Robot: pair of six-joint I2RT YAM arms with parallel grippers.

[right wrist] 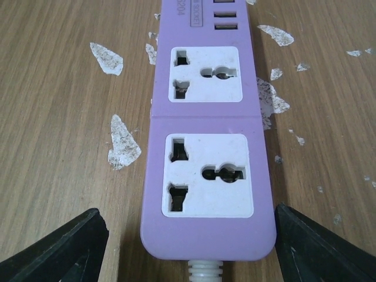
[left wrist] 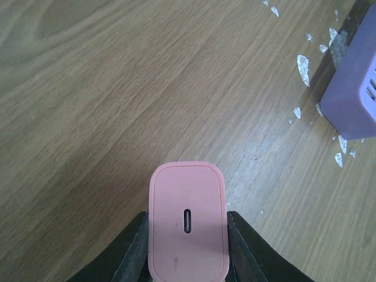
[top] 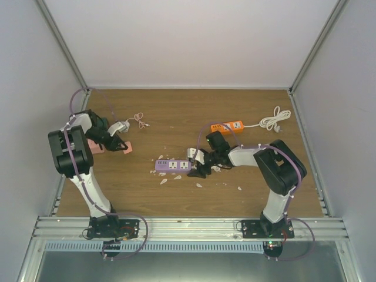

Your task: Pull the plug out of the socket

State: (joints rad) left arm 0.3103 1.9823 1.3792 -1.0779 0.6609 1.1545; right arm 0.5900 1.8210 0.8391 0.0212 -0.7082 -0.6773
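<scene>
I see a plain pink plug [left wrist: 187, 194] with a dark slot. The fingers [left wrist: 132, 255] of my left end effector [left wrist: 188, 226] are black. The strip [right wrist: 205, 126] is lilac, with white sockets [right wrist: 207, 176]. The tabletop [left wrist: 88, 88] is brown wood grain, speckled with white flakes [right wrist: 121, 141]. The other strip [top: 227, 126] is orange, with a white cable [top: 275, 119].

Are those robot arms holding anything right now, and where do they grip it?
The left gripper pinches the pink charger plug by its two opposite sides. The right gripper stands open astride the purple power strip at its end, holding nothing.
</scene>
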